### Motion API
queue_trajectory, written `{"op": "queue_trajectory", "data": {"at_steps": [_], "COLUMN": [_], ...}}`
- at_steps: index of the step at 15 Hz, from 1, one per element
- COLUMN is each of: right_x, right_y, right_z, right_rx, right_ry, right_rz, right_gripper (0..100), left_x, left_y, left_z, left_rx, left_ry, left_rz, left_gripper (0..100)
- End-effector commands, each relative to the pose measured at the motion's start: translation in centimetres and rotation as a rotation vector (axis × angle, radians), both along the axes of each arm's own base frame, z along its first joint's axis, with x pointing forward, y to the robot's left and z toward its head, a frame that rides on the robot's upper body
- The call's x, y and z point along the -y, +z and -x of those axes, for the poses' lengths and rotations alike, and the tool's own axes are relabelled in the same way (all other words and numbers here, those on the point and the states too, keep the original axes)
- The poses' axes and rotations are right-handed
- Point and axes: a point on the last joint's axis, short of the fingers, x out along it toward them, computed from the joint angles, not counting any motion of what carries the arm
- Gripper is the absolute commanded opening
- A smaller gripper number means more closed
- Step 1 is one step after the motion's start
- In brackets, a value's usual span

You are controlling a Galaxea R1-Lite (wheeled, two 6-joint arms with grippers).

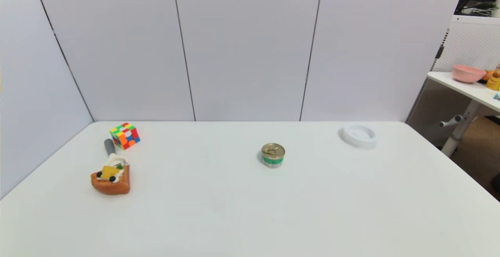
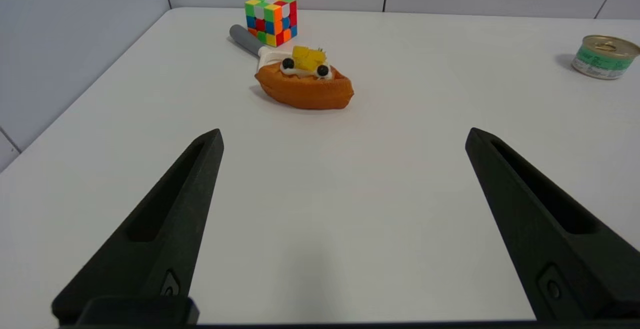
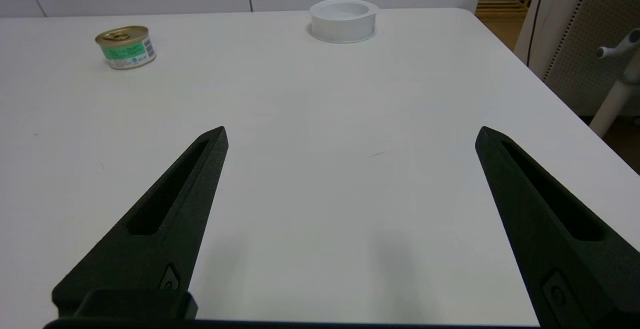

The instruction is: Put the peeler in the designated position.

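The peeler (image 1: 109, 148) lies at the table's far left, its grey handle pointing toward the back wall and its cream-white head partly hidden behind a toy pastry (image 1: 111, 177). In the left wrist view the peeler (image 2: 246, 42) shows beyond the pastry (image 2: 305, 85), well ahead of my open left gripper (image 2: 344, 136). My right gripper (image 3: 351, 135) is open too, over bare tabletop on the right side. Neither arm appears in the head view. The designated position carries no mark that I can see on the white table (image 1: 250, 210).
A colourful puzzle cube (image 1: 125, 135) stands right beside the peeler's handle. A small tin can (image 1: 273, 155) sits mid-table. A shallow round white dish (image 1: 359, 135) rests at the far right. White panels wall the back and left; the table's right edge drops off.
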Motion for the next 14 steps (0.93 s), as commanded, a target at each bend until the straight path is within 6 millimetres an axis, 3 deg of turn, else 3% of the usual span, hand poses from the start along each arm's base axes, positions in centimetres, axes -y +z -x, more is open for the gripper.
{"op": "queue_trajectory", "data": {"at_steps": [1, 14], "right_x": [0.00, 0.00], "right_y": [-0.04, -0.04], "right_z": [-0.02, -0.02], "right_rx": [-0.003, -0.003], "right_ry": [-0.001, -0.001], "right_rz": [0.000, 0.000], "right_gripper": [100, 100], "left_x": [-0.02, -0.04], "left_y": [-3.19, -3.40], "left_z": [-0.24, -0.34], "left_rx": [0.032, 0.032], "left_ry": [0.012, 0.019], "left_rz": [0.001, 0.006], "left_gripper": [100, 100]}}
